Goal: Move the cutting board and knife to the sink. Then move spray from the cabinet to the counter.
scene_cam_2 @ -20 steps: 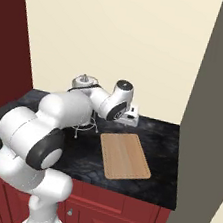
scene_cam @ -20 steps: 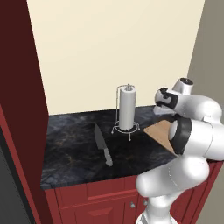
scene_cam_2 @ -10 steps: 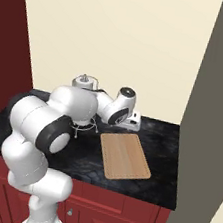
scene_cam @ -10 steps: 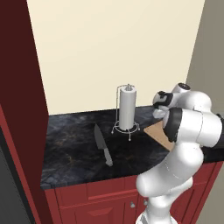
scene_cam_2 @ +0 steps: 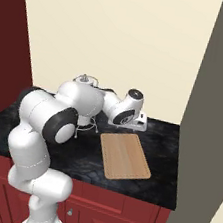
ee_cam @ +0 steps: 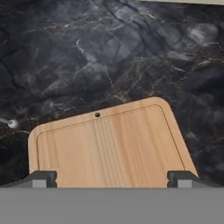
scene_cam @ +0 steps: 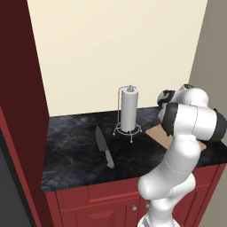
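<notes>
Flat rectangular light-tan wooden cutting board point(scene_cam_2: 125, 156) lies flat on the black stone counter w/ faint golden veining point(scene_cam_2: 164, 162), right part of the slab, near the front edge. Long axis runs front-to-back, skewed a bit: far end leans toward the wall and slightly left in the right base view. Hand view shows a small round hole near one short end of the board point(ee_cam: 111, 146), a thin groove tracing the rim, rounded corners; that holed end points away from the camera, the other end is cut off at the bottom of the pic.

Kitchen knife w/ dark grey pointed blade and lighter grey handle point(scene_cam: 103, 146) lies on the counter left of the board, well apart from it. Long axis also roughly front-to-back: tip toward the wall, handle toward the front edge.

White paper-towel roll on a wire stand point(scene_cam: 129, 112) stands upright between knife and board, nearer the wall.

Two-finger gripper point(ee_cam: 112, 179) hangs over the board's far end, fingers spread as wide as they go, one tip at each long side of the board, nothing between them. Contact w/ the wood: can't tell. In the left base view the arm hides most of the board; in the right base view it covers most of the roll.
</notes>
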